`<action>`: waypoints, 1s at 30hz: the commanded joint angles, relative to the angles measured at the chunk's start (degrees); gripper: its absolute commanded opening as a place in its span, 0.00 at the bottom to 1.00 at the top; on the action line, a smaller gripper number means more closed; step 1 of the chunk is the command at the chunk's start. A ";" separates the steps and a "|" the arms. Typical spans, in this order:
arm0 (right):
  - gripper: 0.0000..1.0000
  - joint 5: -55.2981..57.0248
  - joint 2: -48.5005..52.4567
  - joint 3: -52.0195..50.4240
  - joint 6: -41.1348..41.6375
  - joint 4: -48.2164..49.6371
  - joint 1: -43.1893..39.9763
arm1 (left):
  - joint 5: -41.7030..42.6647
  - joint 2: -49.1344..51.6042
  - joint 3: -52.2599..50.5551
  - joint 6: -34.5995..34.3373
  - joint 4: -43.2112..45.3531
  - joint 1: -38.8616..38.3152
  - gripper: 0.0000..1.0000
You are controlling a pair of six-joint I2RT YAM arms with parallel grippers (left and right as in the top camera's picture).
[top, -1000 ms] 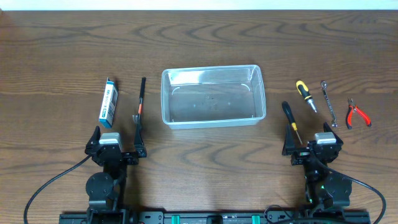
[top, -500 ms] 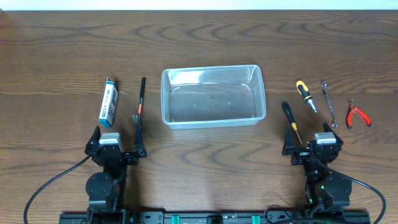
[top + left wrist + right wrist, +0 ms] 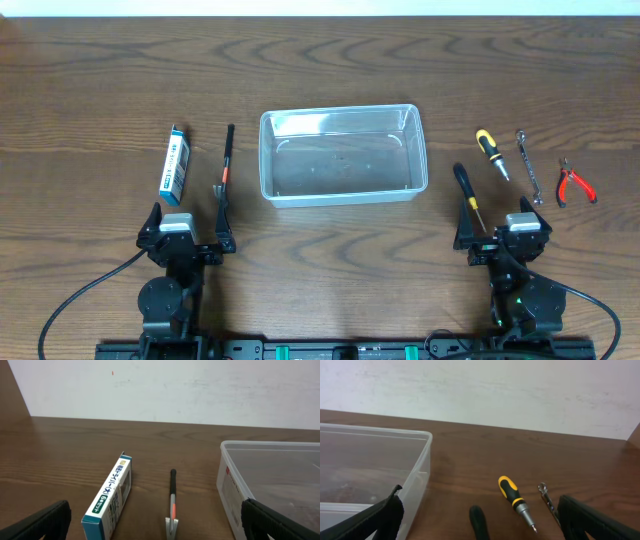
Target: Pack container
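Observation:
The clear container (image 3: 267,160) sits in the middle of the table with nothing in it; its wall shows at the right of the left wrist view (image 3: 231,487) and at the left of the right wrist view (image 3: 417,485). My left gripper (image 3: 187,238) rests open at the near left, fingers wide apart, just in front of a blue-and-white box (image 3: 175,161) (image 3: 112,497) and a thin black tool with an orange band (image 3: 226,165) (image 3: 172,502). Open too, my right gripper (image 3: 502,236) rests at the near right, in front of a black-handled screwdriver (image 3: 465,190) (image 3: 479,522). Neither holds anything.
Right of the container lie a yellow-and-black screwdriver (image 3: 491,152) (image 3: 515,500), a metal wrench (image 3: 528,165) (image 3: 547,500) and red-handled pliers (image 3: 575,183). A white wall stands behind the table's far edge.

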 commanded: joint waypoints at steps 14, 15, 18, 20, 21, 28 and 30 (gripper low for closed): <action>0.99 -6.29 -0.04 -0.35 15.98 0.48 -0.26 | 0.35 -0.15 -1.70 0.57 -0.87 -0.17 0.98; 0.99 -6.27 -0.04 -0.33 15.98 0.46 -0.26 | 0.35 -0.15 -1.70 0.59 -0.87 -0.17 0.98; 0.99 -5.16 -0.04 -0.33 15.98 0.46 -0.26 | 0.35 -0.15 -1.70 0.57 -0.87 -0.17 0.98; 0.99 -3.13 -0.04 -0.33 15.98 0.44 -0.26 | 0.35 -0.15 -1.70 0.57 -0.87 -0.17 0.98; 0.99 -1.84 -0.04 -0.35 15.98 0.37 -0.26 | 0.35 -0.15 -1.70 0.57 -0.87 -0.17 0.98; 0.99 3.43 0.02 -0.33 16.00 0.63 -0.33 | 0.35 -0.15 -1.70 0.57 -0.87 -0.17 0.98; 0.99 4.72 0.83 -0.33 16.26 1.36 -0.33 | 0.35 -0.15 -1.70 0.57 -0.87 -0.17 0.98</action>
